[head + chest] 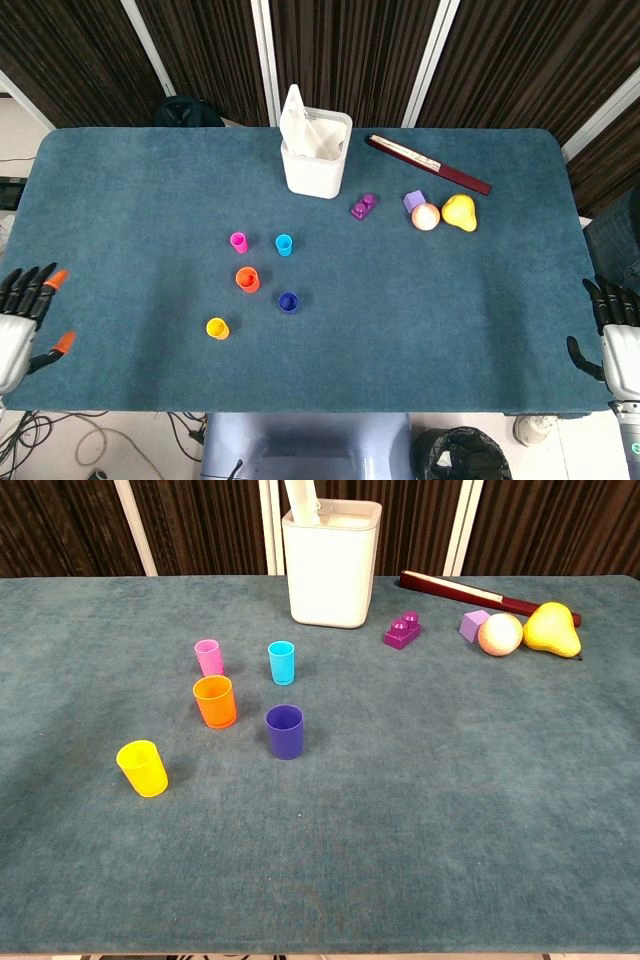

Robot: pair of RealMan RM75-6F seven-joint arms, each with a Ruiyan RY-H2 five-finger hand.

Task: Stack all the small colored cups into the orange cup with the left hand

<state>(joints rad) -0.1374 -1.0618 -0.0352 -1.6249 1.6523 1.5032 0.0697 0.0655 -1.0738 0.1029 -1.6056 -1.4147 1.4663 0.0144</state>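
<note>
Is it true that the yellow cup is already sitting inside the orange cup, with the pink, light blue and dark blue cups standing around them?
Not quite. The yellow cup stands alone on the table, apart from the orange cup, which is empty. The chest view shows it. The pink, light blue and dark blue cups do stand nearby.

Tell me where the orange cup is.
The orange cup stands left of centre in the head view, between the pink cup behind it and the yellow cup nearer the front edge.

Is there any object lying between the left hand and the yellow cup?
No. In the head view, only bare blue table cloth lies between the left hand and the yellow cup.
</note>
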